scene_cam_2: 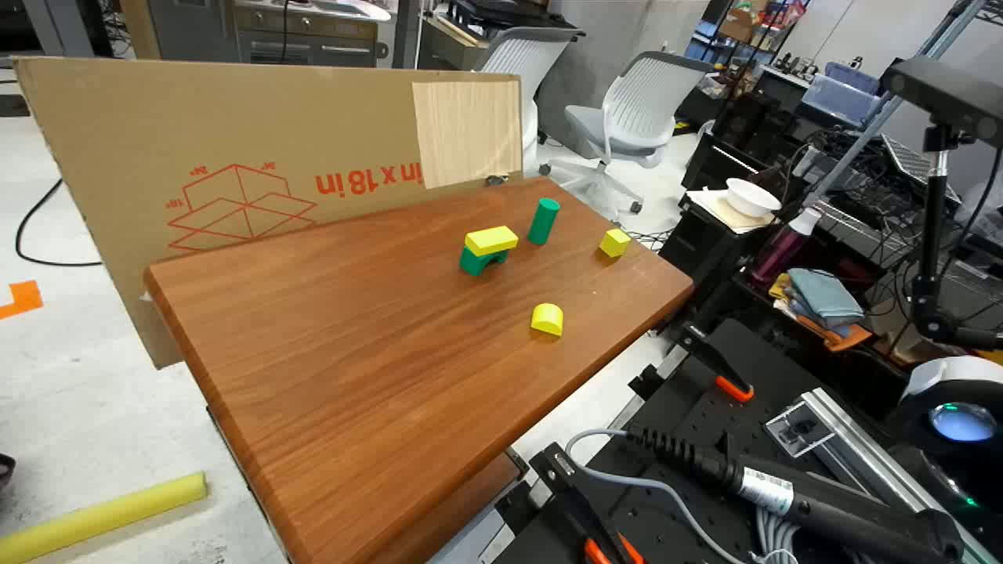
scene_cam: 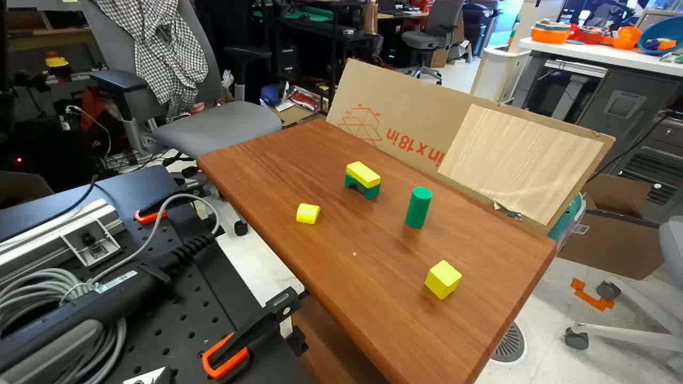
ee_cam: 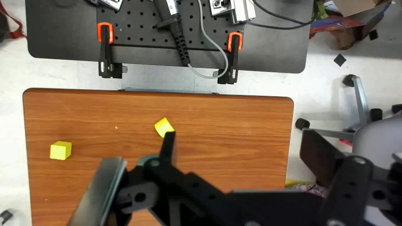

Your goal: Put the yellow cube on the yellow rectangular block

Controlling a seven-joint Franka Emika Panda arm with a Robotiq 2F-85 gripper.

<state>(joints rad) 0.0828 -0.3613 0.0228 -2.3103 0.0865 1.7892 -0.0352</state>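
The yellow cube (scene_cam: 443,279) stands by itself near one end of the brown table; it also shows in an exterior view (scene_cam_2: 615,243) and at the left of the wrist view (ee_cam: 60,150). The yellow rectangular block (scene_cam: 364,174) lies flat on top of a green arch block (scene_cam: 370,192). It shows in an exterior view too (scene_cam_2: 491,240) and is hidden in the wrist view. My gripper (ee_cam: 240,135) is wide open with nothing between its fingers, high above the table. The cube is to the left of both fingers in the wrist view. The gripper is outside both exterior views.
A green cylinder (scene_cam: 419,207) stands upright between the stacked blocks and the cube. A small yellow rounded piece (scene_cam: 308,213) lies near the table's edge (ee_cam: 164,127). A cardboard sheet (scene_cam_2: 353,110) stands along one long side of the table (scene_cam_2: 353,376). A black bench (ee_cam: 267,53) with clamps faces the opposite side.
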